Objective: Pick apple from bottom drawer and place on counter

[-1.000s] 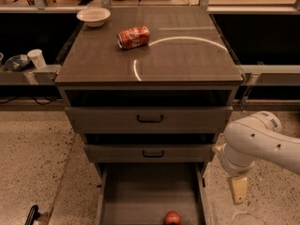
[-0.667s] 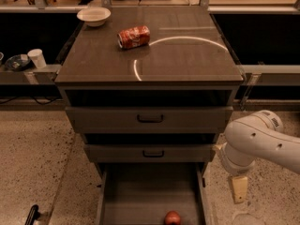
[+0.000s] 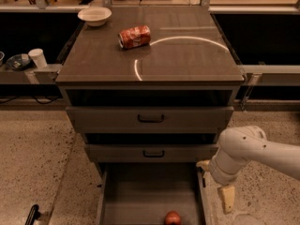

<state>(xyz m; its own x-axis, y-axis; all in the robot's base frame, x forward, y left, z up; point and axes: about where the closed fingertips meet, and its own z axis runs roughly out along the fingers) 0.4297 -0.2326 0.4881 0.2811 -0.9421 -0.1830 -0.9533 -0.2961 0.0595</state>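
Observation:
The apple (image 3: 172,218), small and red, lies on the floor of the pulled-out bottom drawer (image 3: 140,196), near its front edge at the bottom of the view. My gripper (image 3: 216,182) hangs on the white arm at the drawer's right side, above and to the right of the apple and apart from it. Its two tan fingers (image 3: 228,198) stand apart and hold nothing. The counter (image 3: 187,60) is the glossy grey-brown top of the cabinet, with an arc of reflected light on it.
A crushed red soda can (image 3: 134,36) and a white bowl (image 3: 94,16) sit on the counter's back left. Two upper drawers with dark handles (image 3: 151,119) are above the open one. A white cup (image 3: 37,57) stands on a ledge at left. Speckled floor surrounds the cabinet.

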